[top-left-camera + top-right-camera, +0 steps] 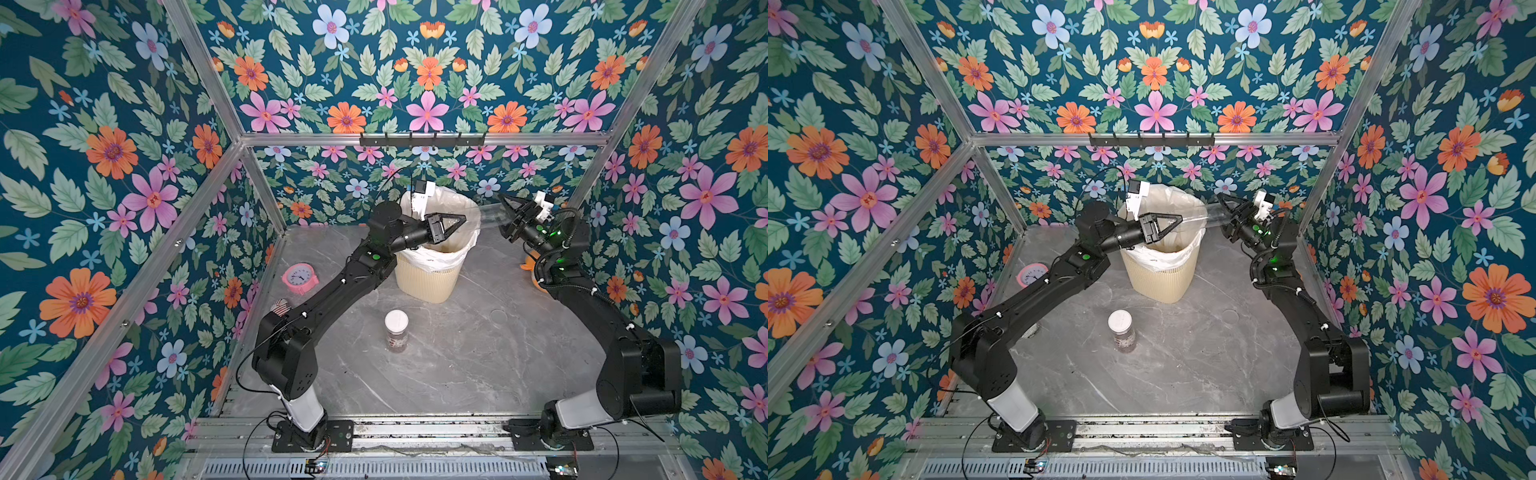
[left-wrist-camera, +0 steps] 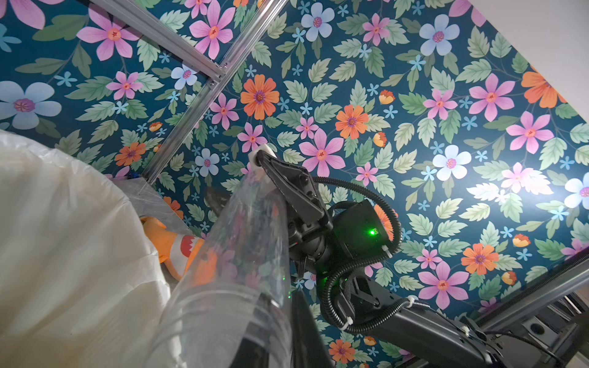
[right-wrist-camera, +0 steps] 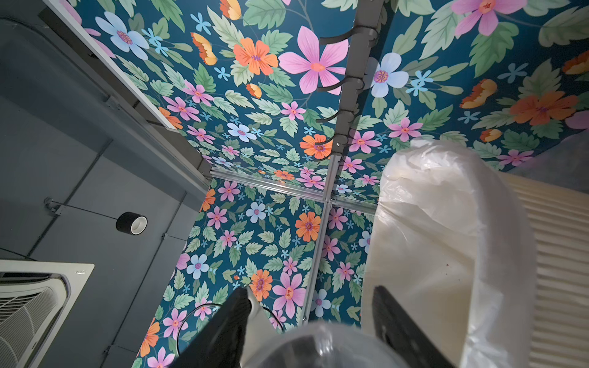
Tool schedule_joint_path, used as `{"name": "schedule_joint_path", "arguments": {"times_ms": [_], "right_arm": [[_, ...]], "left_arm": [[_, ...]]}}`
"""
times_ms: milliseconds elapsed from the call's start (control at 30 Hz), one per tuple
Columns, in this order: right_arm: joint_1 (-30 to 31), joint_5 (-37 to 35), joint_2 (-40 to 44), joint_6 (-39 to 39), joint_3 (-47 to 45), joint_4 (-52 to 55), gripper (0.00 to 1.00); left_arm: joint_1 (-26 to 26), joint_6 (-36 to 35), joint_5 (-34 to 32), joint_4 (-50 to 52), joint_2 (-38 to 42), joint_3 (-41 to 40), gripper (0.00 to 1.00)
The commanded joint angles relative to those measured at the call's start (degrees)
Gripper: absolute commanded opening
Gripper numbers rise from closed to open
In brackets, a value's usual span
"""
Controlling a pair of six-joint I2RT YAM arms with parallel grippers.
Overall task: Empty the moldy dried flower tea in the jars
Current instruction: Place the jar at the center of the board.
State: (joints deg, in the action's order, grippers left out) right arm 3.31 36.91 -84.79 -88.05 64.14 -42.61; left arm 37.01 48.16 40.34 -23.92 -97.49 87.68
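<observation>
A clear, plain jar (image 1: 487, 214) (image 1: 1209, 212) (image 2: 242, 242) lies sideways in the air over the lined bin (image 1: 428, 278), lid off and looking empty. My left gripper (image 1: 459, 219) (image 2: 280, 334) is shut on its open rim, one finger outside the wall. My right gripper (image 1: 502, 212) (image 3: 310, 302) has its fingers spread apart around the jar's base (image 3: 322, 344). The second jar (image 1: 397, 332) (image 1: 1121, 330) stands upright mid-table with its white lid on. Dark reddish-brown flower tea (image 1: 397, 344) shows inside it.
The cream ribbed bin has a white liner (image 3: 430, 223) standing up above its rim. A clear lid (image 1: 498, 318) lies on the table right of centre. A pink clock (image 1: 299, 278) and a patterned can (image 1: 280, 307) sit at the left wall. An orange toy (image 2: 169, 242) sits far right.
</observation>
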Motion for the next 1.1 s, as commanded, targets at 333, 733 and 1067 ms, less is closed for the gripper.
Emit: {"name": "schedule_joint_path", "arguments": {"times_ms": [333, 733, 1067], "right_arm": [[-6.90, 3.12, 8.21, 1.74, -10.11, 0.75, 0.84], [-18.06, 4.84, 21.50, 14.79, -16.79, 21.97, 0.84], [-19.04, 0.97, 27.51, 31.80, -13.57, 43.85, 0.84]], "left_arm": [[0.05, -0.79, 0.32, 1.13, -0.58, 2.23, 0.04], [7.49, -14.73, 1.15, 28.54, -4.81, 13.59, 0.00], [9.37, -22.40, -6.73, 45.94, -2.70, 11.66, 0.00]]}}
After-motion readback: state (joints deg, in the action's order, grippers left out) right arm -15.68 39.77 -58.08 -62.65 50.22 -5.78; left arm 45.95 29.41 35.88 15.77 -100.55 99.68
